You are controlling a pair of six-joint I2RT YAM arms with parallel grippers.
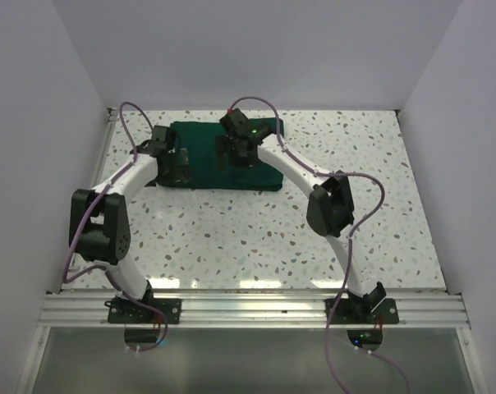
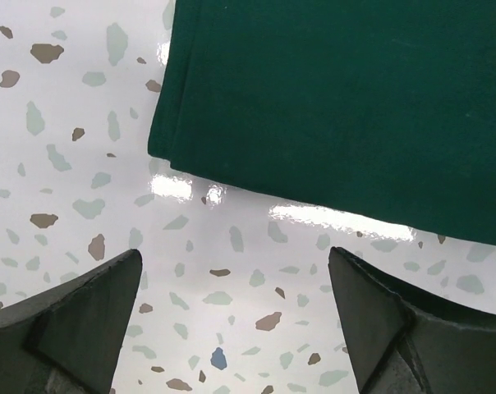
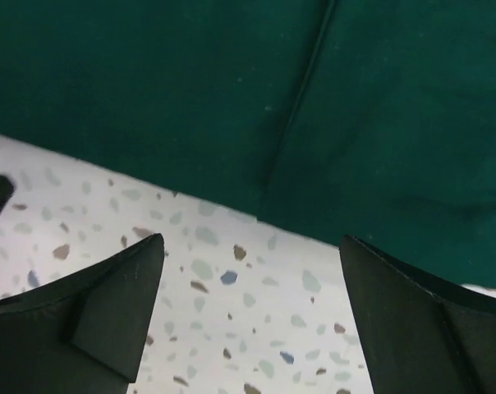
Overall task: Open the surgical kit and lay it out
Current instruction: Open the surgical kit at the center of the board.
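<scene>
Upper centre of top view | surgical kit [image 1: 203,148] is lying folded on speckled table [image 1: 231,238] | left gripper [image 2: 233,254] is gaping wide, holding nothing, beside kit's corner | right gripper [image 3: 252,240] is gaping empty by kit's edge
</scene>
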